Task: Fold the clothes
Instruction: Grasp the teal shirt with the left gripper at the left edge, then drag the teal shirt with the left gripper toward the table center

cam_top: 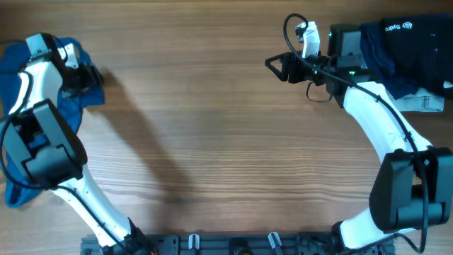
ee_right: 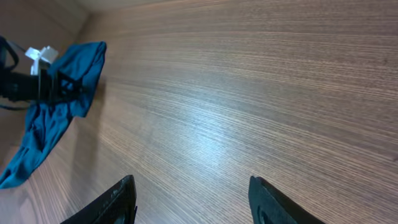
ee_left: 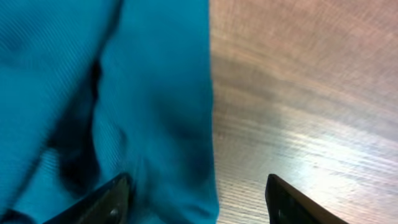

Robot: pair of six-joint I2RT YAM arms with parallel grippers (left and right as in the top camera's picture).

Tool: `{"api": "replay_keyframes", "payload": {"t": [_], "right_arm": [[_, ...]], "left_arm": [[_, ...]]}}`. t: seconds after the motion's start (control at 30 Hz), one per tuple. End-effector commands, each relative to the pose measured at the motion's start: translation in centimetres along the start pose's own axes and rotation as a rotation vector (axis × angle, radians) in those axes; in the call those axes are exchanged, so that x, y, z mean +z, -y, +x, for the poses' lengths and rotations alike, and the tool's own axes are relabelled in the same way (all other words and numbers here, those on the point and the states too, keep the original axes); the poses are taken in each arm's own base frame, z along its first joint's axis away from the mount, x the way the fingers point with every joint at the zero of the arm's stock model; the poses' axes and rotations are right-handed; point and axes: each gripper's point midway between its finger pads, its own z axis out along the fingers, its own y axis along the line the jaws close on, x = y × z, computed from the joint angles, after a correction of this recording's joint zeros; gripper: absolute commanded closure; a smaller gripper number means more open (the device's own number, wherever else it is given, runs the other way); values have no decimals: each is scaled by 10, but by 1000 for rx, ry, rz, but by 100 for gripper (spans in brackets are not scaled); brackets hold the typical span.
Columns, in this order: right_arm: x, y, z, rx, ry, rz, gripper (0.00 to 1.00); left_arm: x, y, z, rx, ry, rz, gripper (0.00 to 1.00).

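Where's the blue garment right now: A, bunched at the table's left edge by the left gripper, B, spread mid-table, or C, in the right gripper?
A: the blue garment lies bunched at the left edge by the left gripper; the right gripper is open and holds nothing.

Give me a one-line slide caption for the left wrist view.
Open left claw over the edge of the blue shirt on the wooden table.
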Motion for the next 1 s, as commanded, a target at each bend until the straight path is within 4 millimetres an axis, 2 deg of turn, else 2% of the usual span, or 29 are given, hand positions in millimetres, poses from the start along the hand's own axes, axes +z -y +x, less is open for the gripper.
{"api": "replay_keyframes", "payload": {"t": [0.0, 0.07, 0.13, 0.17, 0.23, 0.27, 0.37, 0.43, 0.53, 0.57, 0.63, 0.7, 0.8, 0.83, 0.87, 0.97], "right_arm": [[2, 2, -4, -3, 7, 10, 42], [2, 2, -4, -3, 7, 10, 42], [2, 2, -5, -5, 8, 10, 42], [2, 2, -5, -5, 9, 10, 43], [2, 2, -5, -6, 10, 11, 50], [2, 2, -6, -8, 15, 11, 51], [-6, 8, -15, 14, 47, 22, 57], [-19, 15, -23, 37, 75, 36, 60], [-40, 23, -33, 62, 114, 63, 66], [-64, 27, -40, 75, 145, 91, 68], [-80, 28, -44, 81, 166, 109, 68], [-90, 27, -46, 83, 175, 123, 68], [-91, 29, -42, 85, 163, 137, 68], [-91, 31, -41, 92, 158, 152, 68], [-93, 33, -40, 99, 156, 155, 68], [-100, 44, -37, 129, 155, 177, 68]], "left_arm": [[24, -5, 27, -10, -67, -7, 29], [27, -6, 31, -12, -74, -7, 30], [30, -7, 35, -13, -80, -7, 40], [31, -7, 37, -14, -83, -6, 52], [34, 4, 39, -10, -84, 42, 88], [34, 10, 39, -11, -81, 66, 96], [36, 27, 34, -77, -67, 94, 96], [33, 48, 26, -70, -52, 139, 96], [14, 91, 8, -12, -15, 236, 96], [-11, 129, -12, -2, 39, 272, 96], [-33, 164, -23, 34, 83, 316, 96], [-63, 214, -28, 121, 133, 383, 96], [-110, 304, -14, 283, 201, 488, 96], [-118, 328, -5, 326, 211, 518, 96], [-122, 347, 6, 361, 208, 541, 96], [-124, 382, 36, 430, 173, 577, 96]]}}
